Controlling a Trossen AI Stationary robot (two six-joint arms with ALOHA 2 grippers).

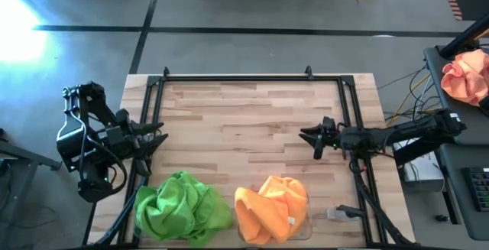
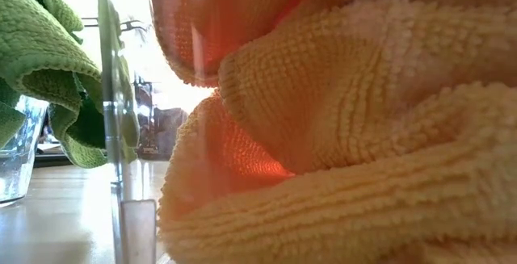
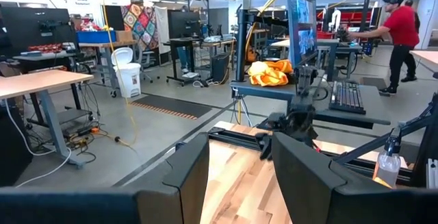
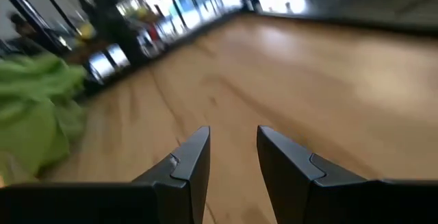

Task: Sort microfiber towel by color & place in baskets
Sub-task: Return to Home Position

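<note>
Green towels [image 1: 183, 208] and orange towels [image 1: 269, 210] lie heaped in the baskets [image 1: 307, 219] at one edge of the surface [image 1: 252, 120]. Left hand [image 1: 155, 139] and right hand [image 1: 315, 137], both released and empty, flank the surface; green lies nearer the left.

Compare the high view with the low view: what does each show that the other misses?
Only the high view shows the left pincer and right pincer, both open, at opposite sides of the wooden table, plus a peach cloth bundle off to the side. Only the low view shows a clear bin wall edge-on and the towel weave up close. Both show the green towels and orange towels side by side.
</note>
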